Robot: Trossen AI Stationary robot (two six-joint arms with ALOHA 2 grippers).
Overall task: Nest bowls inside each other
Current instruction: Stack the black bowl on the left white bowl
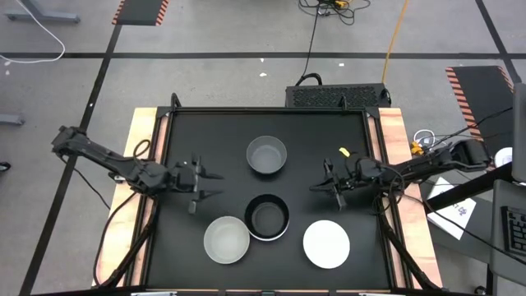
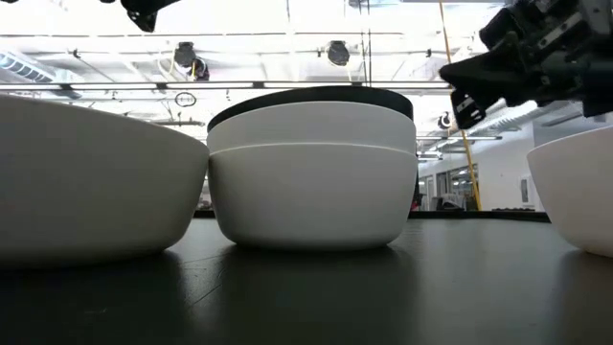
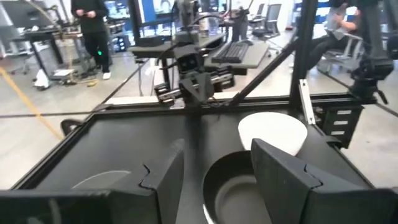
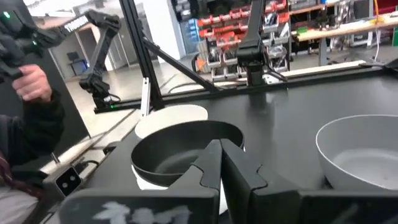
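Near edge: off-white bowl [image 1: 226,239] left, white bowl [image 1: 326,244] right | centre: black bowl [image 1: 268,215] nested in white bowls [image 2: 311,196] | far: grey bowl [image 1: 266,155] alone | left gripper [image 1: 211,184] fingers apart, empty, left of stack | right gripper [image 1: 318,182] fingers closed, empty, right of stack

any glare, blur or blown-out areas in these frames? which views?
Low view: ceiling lights behind are blown out, and the near bowl at the picture's left is soft and cropped, while the stacked bowls are sharper. Left wrist view: own fingers blurred, room beyond overexposed. Right wrist view: motion-soft, grey bowl cropped. High view: even light, black mat shows little glare.
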